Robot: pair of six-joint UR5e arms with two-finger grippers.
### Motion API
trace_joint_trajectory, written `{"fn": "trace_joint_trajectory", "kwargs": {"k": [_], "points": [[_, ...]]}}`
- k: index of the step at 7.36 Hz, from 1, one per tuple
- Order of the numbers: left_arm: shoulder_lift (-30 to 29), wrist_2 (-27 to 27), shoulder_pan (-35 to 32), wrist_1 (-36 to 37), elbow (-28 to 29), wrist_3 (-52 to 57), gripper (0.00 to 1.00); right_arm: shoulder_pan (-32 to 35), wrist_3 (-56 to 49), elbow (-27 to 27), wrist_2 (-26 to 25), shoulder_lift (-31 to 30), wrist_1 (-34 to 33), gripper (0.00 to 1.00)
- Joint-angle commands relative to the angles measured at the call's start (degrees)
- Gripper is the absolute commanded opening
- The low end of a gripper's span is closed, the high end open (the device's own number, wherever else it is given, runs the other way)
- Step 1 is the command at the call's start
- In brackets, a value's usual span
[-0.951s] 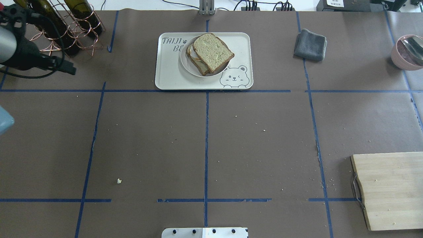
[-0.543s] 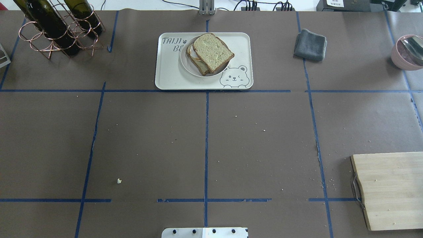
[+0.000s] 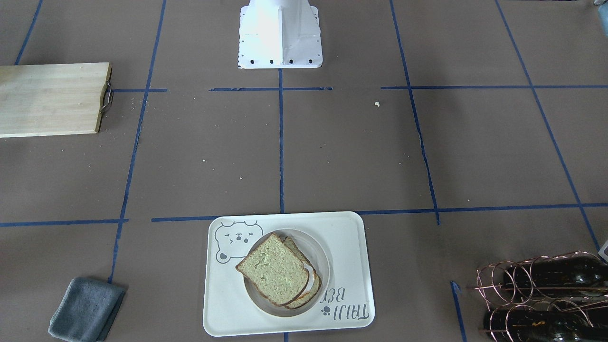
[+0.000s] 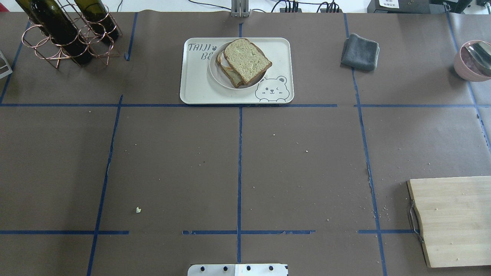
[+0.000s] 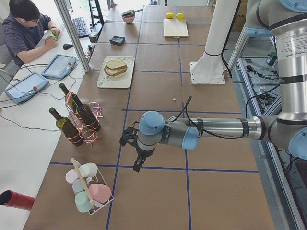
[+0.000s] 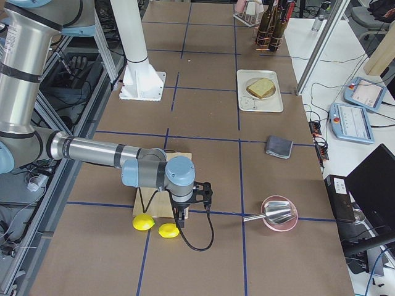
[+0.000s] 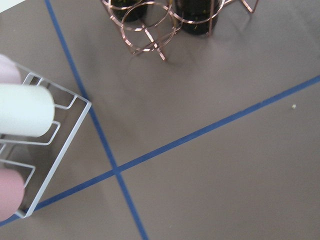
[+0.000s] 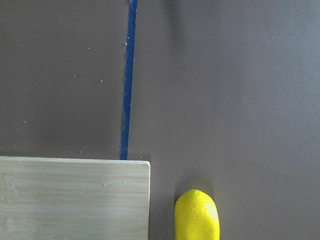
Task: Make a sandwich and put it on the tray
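Though the crusty sandwich (image 4: 247,59) rests plated on the smooth rounded tray (image 4: 199,84), both grips are open and empty: left gripper (image 5: 137,166), right gripper (image 6: 183,221). Folded grey cloth (image 4: 360,52) lies right of tray.

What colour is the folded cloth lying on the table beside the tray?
The cloth is plain dark grey, with no pattern; it shows best in the overhead exterior view.

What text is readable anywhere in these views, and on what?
"TAIJI": grey lettering on the tray, followed by a paw mark.
"BE": second line on the tray; the rest is hidden by the plate.
White label on the black box: too small to read.
Print on the left arm: too small to read.
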Motion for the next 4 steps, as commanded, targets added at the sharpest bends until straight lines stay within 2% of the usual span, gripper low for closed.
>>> {"fn": "trace_joint_trajectory", "kwargs": {"k": [1,4], "points": [[-0.1,-0.5,-0.8,9.0,-0.4,0.5,1.00,0.0,0.0,0.0,0.1,0.0,0.0,1.00],[0.4,-0.5,-1.2,8.5,-1.7,0.6,1.00,0.0,0.0,0.1,0.1,0.0,0.1,1.00]]}}
